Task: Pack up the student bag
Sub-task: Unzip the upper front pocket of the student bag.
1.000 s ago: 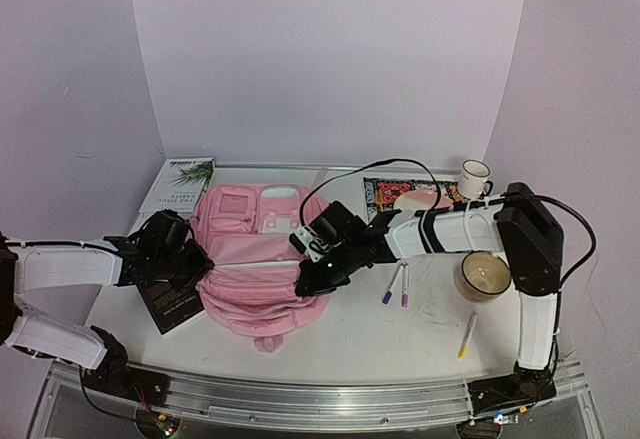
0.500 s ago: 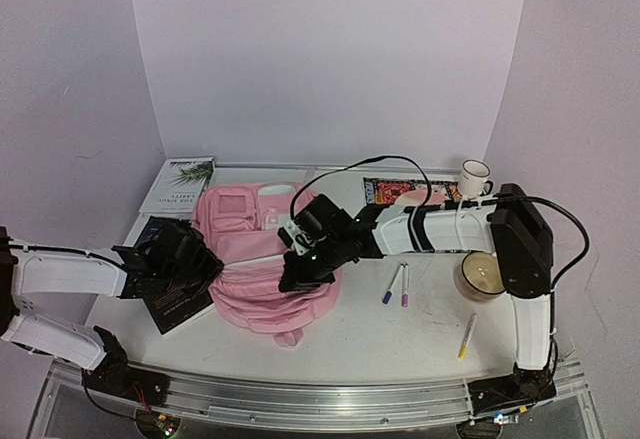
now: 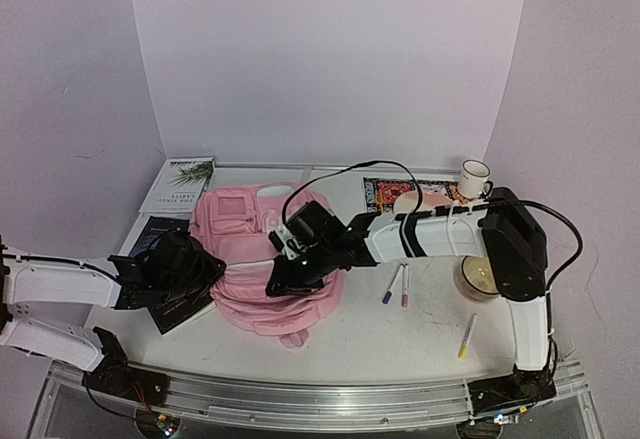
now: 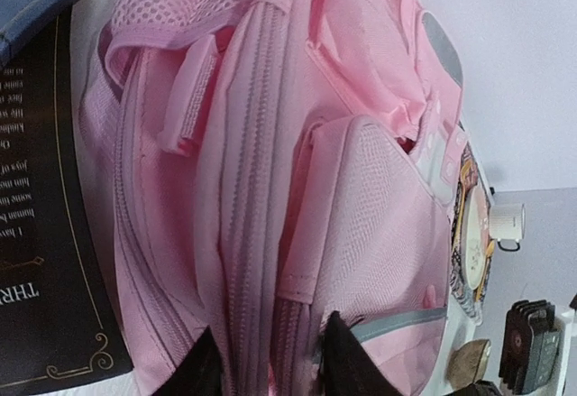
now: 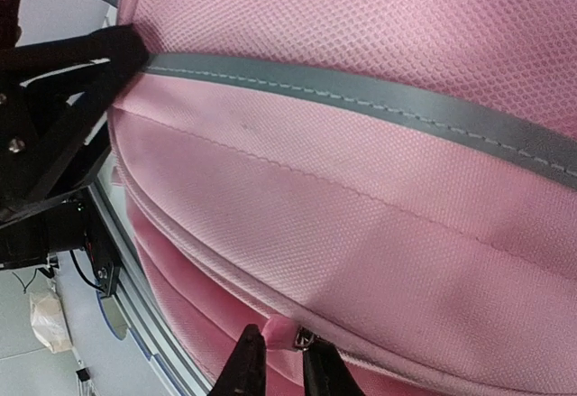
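Student bag (image 3: 262, 269) — pink, laid on table (image 3: 400, 339) against black book (image 4: 36, 234), gilt lettering unreadable. Left gripper (image 4: 270, 369) held parted astride zip seam; right gripper (image 5: 282, 369) set about zip pull (image 5: 281, 331) — grip cannot be told.

1 student bag (image 3: 250, 304), 3 pens (image 3: 404, 286), 1 mug (image 3: 474, 176)

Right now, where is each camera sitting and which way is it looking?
Top external: high behind the arms, looking down on the table; both arms show, left gripper and right gripper at the pink backpack.
Left wrist: low beside the backpack, looking along it toward the white mug; its two fingers show.
Right wrist: close against the backpack's fabric, facing the left gripper; its fingertips show.
Shared: top and left wrist views both see the mug and the black book.
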Robot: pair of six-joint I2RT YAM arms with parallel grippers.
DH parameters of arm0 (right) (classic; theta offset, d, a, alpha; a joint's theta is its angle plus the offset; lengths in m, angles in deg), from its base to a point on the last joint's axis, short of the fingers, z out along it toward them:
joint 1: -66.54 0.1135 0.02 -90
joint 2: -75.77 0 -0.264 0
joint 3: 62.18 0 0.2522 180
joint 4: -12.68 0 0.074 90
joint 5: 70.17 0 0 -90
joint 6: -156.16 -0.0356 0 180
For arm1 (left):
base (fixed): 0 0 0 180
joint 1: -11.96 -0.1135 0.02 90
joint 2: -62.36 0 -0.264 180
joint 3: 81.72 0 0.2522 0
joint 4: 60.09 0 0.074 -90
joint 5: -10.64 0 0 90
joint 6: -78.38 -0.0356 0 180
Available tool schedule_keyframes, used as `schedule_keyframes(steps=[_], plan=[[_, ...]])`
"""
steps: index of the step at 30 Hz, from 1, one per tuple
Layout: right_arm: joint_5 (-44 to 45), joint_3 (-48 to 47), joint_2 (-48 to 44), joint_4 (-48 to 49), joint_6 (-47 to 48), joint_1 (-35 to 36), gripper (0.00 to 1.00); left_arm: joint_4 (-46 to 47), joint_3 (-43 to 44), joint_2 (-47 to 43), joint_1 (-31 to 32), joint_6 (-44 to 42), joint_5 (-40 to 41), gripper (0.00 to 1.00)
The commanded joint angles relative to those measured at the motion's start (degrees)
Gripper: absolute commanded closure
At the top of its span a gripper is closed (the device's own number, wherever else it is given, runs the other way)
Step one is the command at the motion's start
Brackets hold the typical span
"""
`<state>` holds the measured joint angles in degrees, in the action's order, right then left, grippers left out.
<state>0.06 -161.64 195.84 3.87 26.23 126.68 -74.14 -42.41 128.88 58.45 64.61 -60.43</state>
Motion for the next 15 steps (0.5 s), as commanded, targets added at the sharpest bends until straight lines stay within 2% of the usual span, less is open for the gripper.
schedule_keyframes(steps=[1,4,8,15], plan=[[3.48,3.43,-6.44,2.14,1.33,0.20,0.75,-3.57,1.45,-5.94,0.44,-6.23,5.32,0.50],[5.50,5.63,-8.88,2.18,1.82,-0.21,0.71,-7.86,2.90,-8.74,0.44,-10.64,6.76,0.37],[7.69,9.48,-12.52,2.98,1.60,-1.20,0.66,-12.11,5.54,-10.24,0.44,-17.47,6.96,0.25],[10.70,16.92,-16.99,7.25,-1.28,-3.97,0.56,-14.53,9.15,-9.68,0.69,-24.90,0.98,0.19]])
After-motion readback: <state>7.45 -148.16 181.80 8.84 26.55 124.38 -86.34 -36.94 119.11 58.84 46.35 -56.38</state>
